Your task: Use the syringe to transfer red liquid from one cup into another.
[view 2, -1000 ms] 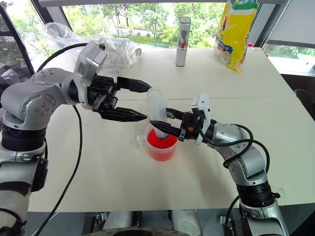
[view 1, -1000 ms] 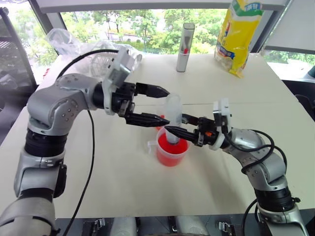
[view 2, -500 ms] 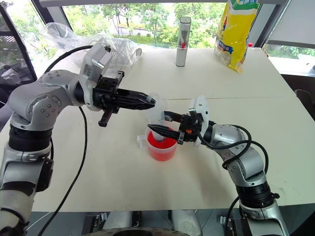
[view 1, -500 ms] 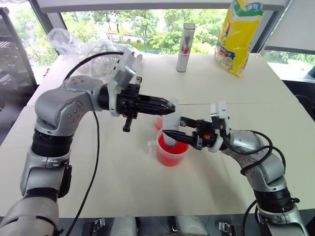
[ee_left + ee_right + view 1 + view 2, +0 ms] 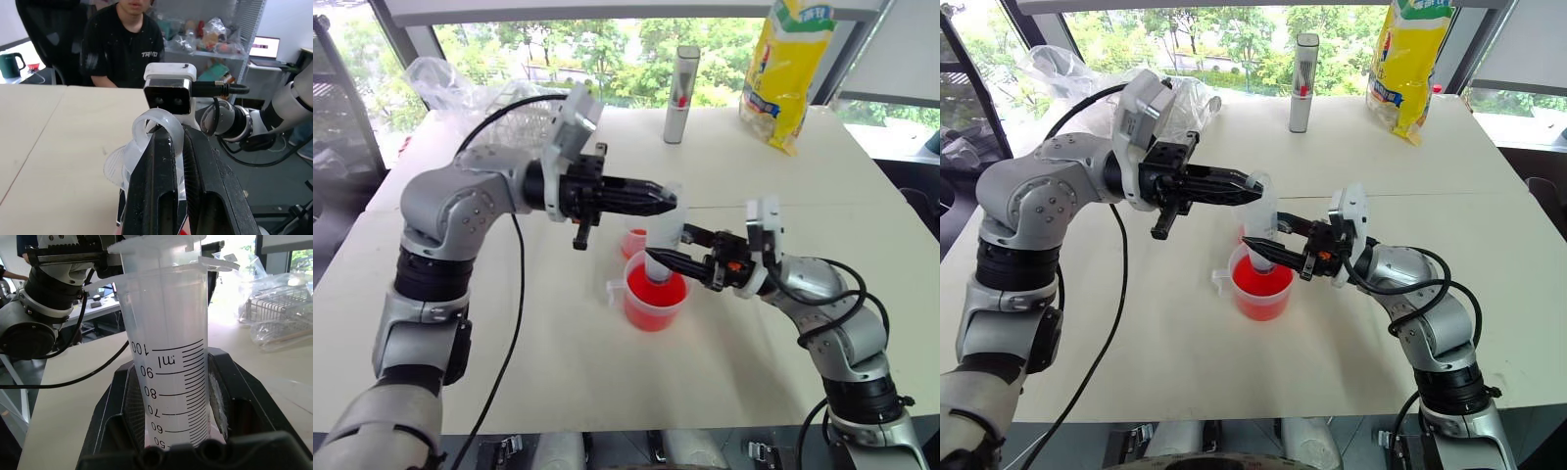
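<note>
The syringe [image 5: 663, 238] stands upright with its tip down inside the measuring cup [image 5: 655, 302], which sits near the middle of the tabletop [image 5: 558, 333] and holds red liquid [image 5: 1260, 286]. The right gripper [image 5: 658, 260] comes in level from the right and pinches the syringe barrel low down; the right wrist view shows its black fingers [image 5: 122, 406] clamped on either side of the graduated barrel. The left gripper [image 5: 668, 201] reaches in level from the left, its fingers pressed together on the white plunger top [image 5: 152, 128] at the upper end of the syringe. The small cup [image 5: 635, 242] stands just behind the measuring cup, also showing red.

The risk from here is the plunger pull. If the left gripper draws off-axis, the barrel could tilt in the right gripper's pinch and lever against the measuring cup's rim, tipping it and spilling red liquid across the tabletop. A weak hold on the plunger top could slip, and lifting the tip above the liquid surface would draw air instead.
</note>
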Action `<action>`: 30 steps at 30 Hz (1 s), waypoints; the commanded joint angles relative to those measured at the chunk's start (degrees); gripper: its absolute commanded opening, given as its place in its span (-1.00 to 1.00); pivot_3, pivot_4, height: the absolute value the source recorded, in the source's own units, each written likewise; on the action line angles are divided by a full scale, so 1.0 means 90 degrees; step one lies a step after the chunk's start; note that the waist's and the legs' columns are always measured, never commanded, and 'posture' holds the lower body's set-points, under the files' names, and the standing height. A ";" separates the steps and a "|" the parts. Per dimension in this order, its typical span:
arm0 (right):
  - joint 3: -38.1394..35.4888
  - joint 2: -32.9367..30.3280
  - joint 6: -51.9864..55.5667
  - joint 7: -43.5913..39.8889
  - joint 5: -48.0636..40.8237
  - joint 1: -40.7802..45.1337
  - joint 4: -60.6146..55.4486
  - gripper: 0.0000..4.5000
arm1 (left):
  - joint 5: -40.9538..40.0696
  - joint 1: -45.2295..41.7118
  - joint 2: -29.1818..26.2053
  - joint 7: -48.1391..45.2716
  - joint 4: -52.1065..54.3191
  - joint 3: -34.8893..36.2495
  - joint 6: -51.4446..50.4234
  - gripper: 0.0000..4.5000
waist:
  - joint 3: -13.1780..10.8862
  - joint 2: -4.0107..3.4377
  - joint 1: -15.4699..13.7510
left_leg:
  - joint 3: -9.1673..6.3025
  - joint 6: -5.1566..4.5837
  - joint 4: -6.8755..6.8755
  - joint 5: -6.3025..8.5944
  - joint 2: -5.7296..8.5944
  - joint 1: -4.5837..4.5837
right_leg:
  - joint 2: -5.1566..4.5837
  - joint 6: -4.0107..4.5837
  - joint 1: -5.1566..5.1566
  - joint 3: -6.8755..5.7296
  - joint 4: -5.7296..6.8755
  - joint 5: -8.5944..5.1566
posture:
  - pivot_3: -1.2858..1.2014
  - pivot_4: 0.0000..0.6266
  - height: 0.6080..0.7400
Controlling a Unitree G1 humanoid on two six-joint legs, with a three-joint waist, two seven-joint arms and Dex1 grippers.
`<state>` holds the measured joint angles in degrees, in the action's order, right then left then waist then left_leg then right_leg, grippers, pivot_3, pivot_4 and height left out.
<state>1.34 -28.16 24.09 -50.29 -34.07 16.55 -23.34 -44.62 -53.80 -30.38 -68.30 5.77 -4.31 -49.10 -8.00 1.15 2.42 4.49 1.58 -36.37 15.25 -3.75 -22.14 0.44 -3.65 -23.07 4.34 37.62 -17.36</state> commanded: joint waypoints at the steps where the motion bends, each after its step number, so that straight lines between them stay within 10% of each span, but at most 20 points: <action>1: 0.0349 -0.0102 0.0197 -0.0179 -0.0022 -0.0200 -0.0150 -0.37 | -0.0205 -0.0444 0.0052 0.0221 -0.0013 0.0516 0.0142 -0.98 | 0.0000 0.0000 -0.0001 | 0.0000 0.0000 0.0000 0.0000 0.0000 0.0001 | 0.0000 0.0000 0.0000 0.0000 0.0002 0.0000 | 0.03 -0.52 1.00; 27: 0.0312 -0.0237 0.0489 -0.0192 -0.0274 -0.0129 -0.0361 -0.37 | -0.0217 -0.0424 -0.0137 0.0241 -0.0094 0.0447 0.0138 -0.98 | 0.0000 0.0000 -0.0001 | 0.0001 0.0001 -0.0002 -0.0001 0.0000 0.0001 | -0.0001 0.0000 0.0000 0.0001 0.0005 0.0000 | 0.03 -0.52 1.00; 30: 0.0244 -0.0276 0.0551 -0.0142 -0.0372 -0.0002 -0.0450 -0.37 | -0.0058 -0.0256 -0.0260 0.0169 -0.0099 0.0261 0.0141 -0.49 | 0.0000 0.0000 0.0004 | 0.0000 0.0001 -0.0002 -0.0001 0.0000 0.0003 | 0.0000 0.0000 0.0000 0.0001 0.0006 0.0000 | 0.03 -0.52 1.00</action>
<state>2.13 -30.48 28.59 -50.47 -36.44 16.00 -24.06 -45.77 -55.52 -32.30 -67.40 3.78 -3.80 -49.45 -8.00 1.15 2.46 4.49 1.59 -36.38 15.25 -3.76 -22.10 0.45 -3.65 -23.07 4.35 37.67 -17.36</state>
